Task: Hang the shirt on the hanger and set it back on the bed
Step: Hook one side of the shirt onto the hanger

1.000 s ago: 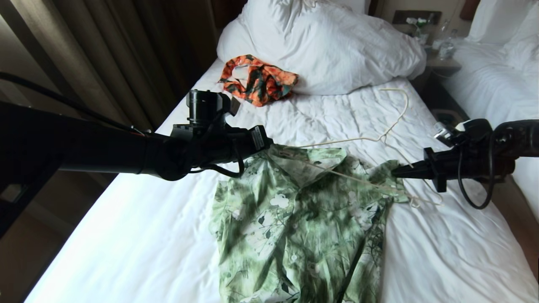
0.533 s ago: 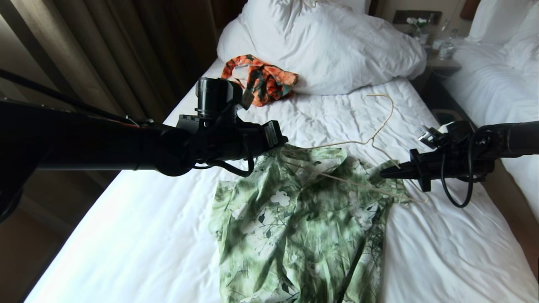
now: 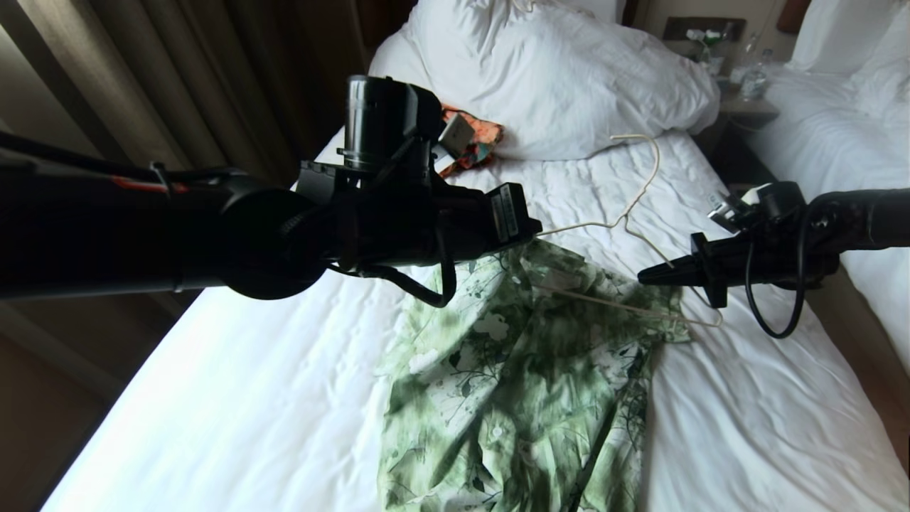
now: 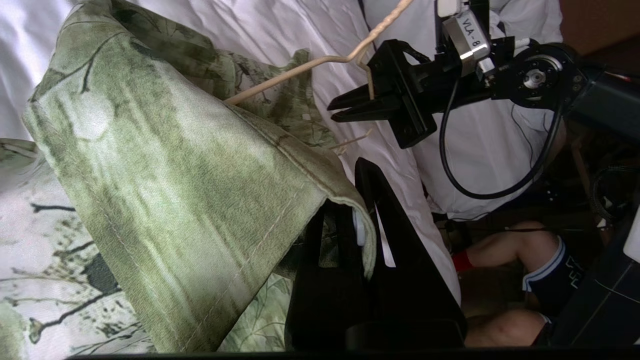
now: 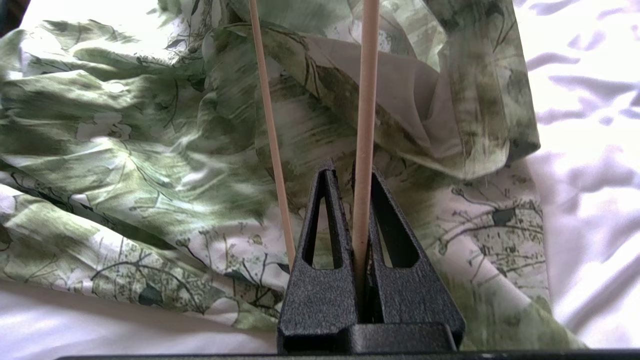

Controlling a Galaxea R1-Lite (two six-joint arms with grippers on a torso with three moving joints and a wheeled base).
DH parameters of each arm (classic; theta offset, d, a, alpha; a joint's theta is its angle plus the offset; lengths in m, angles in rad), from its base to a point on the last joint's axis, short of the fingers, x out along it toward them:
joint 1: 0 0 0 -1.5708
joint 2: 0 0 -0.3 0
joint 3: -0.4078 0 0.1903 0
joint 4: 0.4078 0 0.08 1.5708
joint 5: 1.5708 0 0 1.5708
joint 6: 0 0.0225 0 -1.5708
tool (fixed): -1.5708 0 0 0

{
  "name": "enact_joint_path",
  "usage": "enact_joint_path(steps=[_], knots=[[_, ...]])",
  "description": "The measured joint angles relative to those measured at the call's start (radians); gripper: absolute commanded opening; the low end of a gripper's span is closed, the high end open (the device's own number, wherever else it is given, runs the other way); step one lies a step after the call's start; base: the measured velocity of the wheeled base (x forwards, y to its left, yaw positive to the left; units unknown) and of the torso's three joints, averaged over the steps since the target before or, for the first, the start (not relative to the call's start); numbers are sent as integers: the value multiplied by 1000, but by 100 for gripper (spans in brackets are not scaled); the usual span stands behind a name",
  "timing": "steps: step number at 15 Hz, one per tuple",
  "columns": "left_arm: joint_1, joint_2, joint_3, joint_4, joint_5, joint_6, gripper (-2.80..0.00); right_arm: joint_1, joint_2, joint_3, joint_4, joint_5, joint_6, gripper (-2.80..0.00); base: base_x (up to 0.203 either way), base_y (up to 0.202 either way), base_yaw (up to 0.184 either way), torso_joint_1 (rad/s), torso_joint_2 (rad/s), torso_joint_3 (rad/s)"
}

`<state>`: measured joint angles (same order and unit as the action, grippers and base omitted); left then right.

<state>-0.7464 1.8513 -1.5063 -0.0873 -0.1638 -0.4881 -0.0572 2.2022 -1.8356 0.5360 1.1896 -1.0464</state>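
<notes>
My left pincer (image 4: pixel 367 210) is clamped on the collar edge of the shirt (image 3: pixel 526 370), lifting that corner off the bed (image 3: pixel 234 398) while the rest lies spread on the white sheet. My right pincer (image 5: pixel 348 175) grips one wire of the hanger (image 3: pixel 633 213), whose far arm reaches inside the shirt's neck, hook pointing toward the pillow (image 3: pixel 554 71).

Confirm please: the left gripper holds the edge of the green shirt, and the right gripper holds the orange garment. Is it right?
Not quite. The right gripper is shut on the hanger, as the right wrist view shows; the orange garment lies untouched by the pillow. The left gripper does hold the green shirt.
</notes>
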Motion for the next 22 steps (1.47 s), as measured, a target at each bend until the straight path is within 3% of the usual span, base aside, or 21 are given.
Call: enact_joint_path(steps=[4, 8, 13, 17, 19, 20, 22], knots=[[-60, -24, -47, 50, 27, 0, -280, 78, -80, 41, 2, 0, 1, -280, 0, 0, 0, 0, 0, 0], [-173, 9, -122, 44, 76, -5, -280, 169, -168, 65, 0, 0, 2, -280, 0, 0, 0, 0, 0, 0], [-265, 82, -234, 36, 203, -59, -280, 188, -213, 69, 0, 4, 6, -280, 0, 0, 0, 0, 0, 0], [-329, 107, -261, 37, 256, -54, -280, 188, -228, 76, 0, 6, 6, -280, 0, 0, 0, 0, 0, 0], [-352, 120, -263, 48, 300, -23, -280, 189, -244, 102, -1, 8, 6, -280, 0, 0, 0, 0, 0, 0], [-357, 123, -260, 48, 304, -1, 0, 188, -250, 109, -2, 10, 6, -280, 0, 0, 0, 0, 0, 0], [-361, 126, -255, 47, 311, 10, 0, 186, -257, 119, -2, 11, 6, -280, 0, 0, 0, 0, 0, 0]])
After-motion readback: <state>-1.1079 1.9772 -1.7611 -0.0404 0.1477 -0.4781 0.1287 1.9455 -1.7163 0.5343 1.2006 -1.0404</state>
